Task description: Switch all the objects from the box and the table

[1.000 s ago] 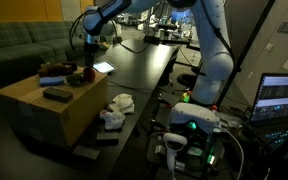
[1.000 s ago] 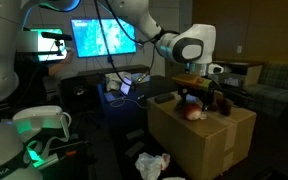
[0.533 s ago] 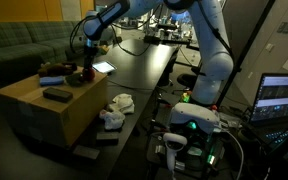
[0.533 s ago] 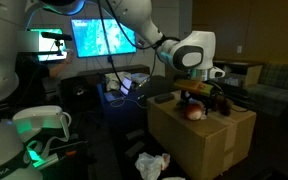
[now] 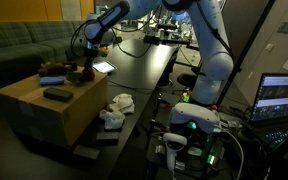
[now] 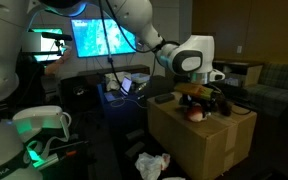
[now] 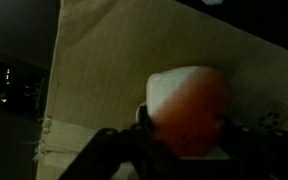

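On top of the tan cardboard box (image 5: 39, 112) (image 6: 199, 148) (image 7: 104, 70) rests the red round ball (image 6: 195, 112) (image 7: 189, 105). My gripper (image 5: 84, 68) (image 6: 197, 101) (image 7: 184, 130) is lowered over it. In the wrist view the two dark fingers are still closing round the ball, so the gripper is not yet shut on it. A dark flat block (image 5: 56, 95) lies on the box nearer its front. White cloth rags (image 5: 114, 108) (image 6: 151, 163) lie lower down beside the box. The long black table (image 5: 139, 65) runs behind the box.
A green sofa (image 5: 14, 45) stands behind the box. The robot's base with green lights (image 5: 194, 125) and an open laptop (image 5: 284, 98) are to one side. A lit monitor (image 6: 106, 38) glows at the back. Small items sit at the table's far end (image 5: 162, 36).
The gripper's fingers are coming together round the red ball on the box. The arm has sunk slightly toward the box top.
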Controlling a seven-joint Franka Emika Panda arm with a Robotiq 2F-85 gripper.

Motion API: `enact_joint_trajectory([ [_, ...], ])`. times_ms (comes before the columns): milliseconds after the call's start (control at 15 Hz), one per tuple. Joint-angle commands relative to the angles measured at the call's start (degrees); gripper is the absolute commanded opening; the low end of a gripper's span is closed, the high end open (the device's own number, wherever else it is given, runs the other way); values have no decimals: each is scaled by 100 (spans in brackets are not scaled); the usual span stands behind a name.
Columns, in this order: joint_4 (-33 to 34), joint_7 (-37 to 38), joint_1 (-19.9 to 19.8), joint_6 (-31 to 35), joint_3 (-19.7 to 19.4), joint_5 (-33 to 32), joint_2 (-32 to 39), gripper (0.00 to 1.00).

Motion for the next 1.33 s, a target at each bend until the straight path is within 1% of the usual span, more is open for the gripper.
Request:
enact_joint_trajectory([
  [0, 39, -295, -238, -386, 60, 0, -149, 31],
  [200, 19, -541, -380, -730, 46, 71, -336, 10],
  [267, -29, -623, -434, -836, 30, 89, -435, 7],
  [467, -172, -786, -566, -879, -42, 138, -686, 9],
  [533, -194, -851, -614, -898, -49, 176, -753, 7],
  [600, -236, -907, -659, -892, -66, 209, -833, 9],
  [867, -519, -1128, -864, -843, -230, 311, -1232, 9],
  [1267, -1172, -1567, -1193, -699, -778, 356, -1812, 9],
])
